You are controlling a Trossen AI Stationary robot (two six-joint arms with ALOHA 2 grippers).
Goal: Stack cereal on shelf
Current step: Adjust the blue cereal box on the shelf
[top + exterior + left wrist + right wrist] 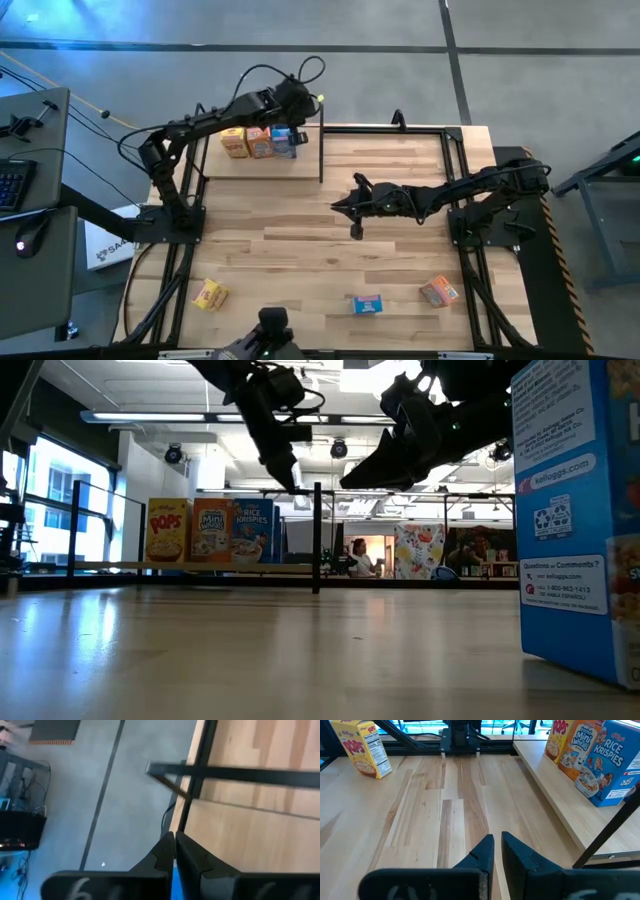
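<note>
On the shelf (262,166), at the table's far left, three cereal boxes stand upright side by side on their bottoms: yellow (234,142), orange (259,142) and blue (284,141). My left gripper (308,112) hangs above the blue box (252,530), just past its far right side. It is shut with nothing between its fingers (165,851). My right gripper (352,206) hovers over mid-table, shut and holding nothing (497,851). Three more boxes rest on the table near its front edge: yellow (210,294), blue (367,304) and orange (438,291).
Thin black posts and rails (321,150) frame the shelf, and one upright stands at its right end (317,535). The near blue box (580,510) stands close to the low camera. Bare wood lies between the shelf and the front row of boxes.
</note>
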